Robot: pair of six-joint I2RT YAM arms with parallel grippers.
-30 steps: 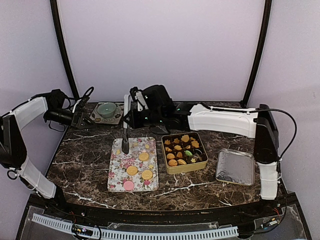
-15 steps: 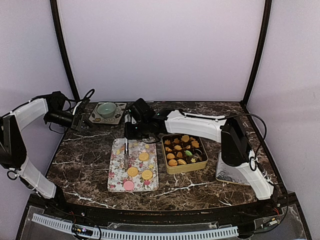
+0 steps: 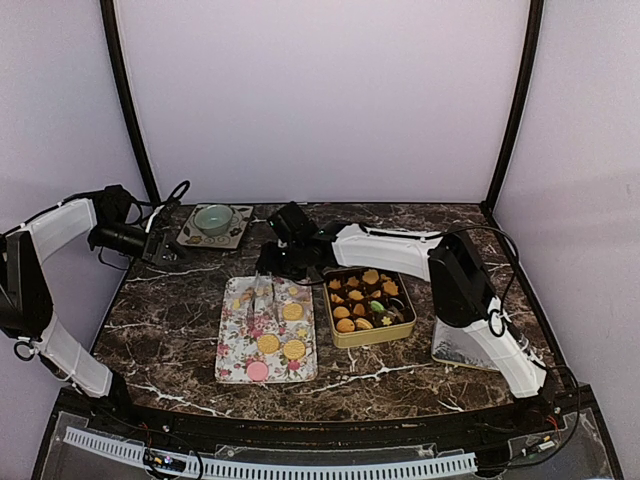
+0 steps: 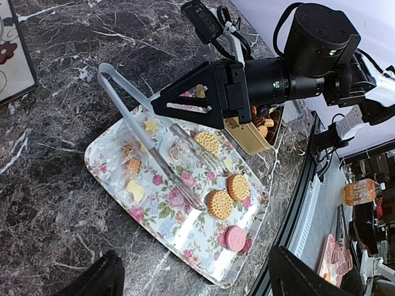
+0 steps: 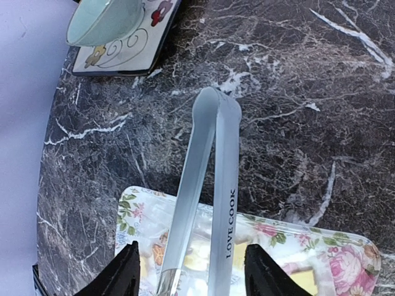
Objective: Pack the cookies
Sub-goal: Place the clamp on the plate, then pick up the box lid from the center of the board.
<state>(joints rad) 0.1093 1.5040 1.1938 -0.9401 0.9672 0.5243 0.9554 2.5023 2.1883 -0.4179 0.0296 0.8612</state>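
The right gripper (image 5: 192, 259), jaws spread, held the tongs (image 5: 188, 185) open over the tray (image 3: 235, 355) of cookies (image 3: 268, 343); the left gripper (image 4: 203, 274) hung wide apart.

"LOVE COOK" in dark capitals, printed lengthwise along one arm of the pale tongs (image 5: 223, 203)

1. Top external: fixed high behind the near edge, looking down and away over the whole table (image 3: 170, 310).
2. Left wrist: low at the far left, facing right over the tray (image 4: 185, 228) toward the right gripper (image 4: 162, 110).
3. Right wrist: close above the tongs (image 5: 213, 154), facing far-left.
4. All three share tray and tongs.
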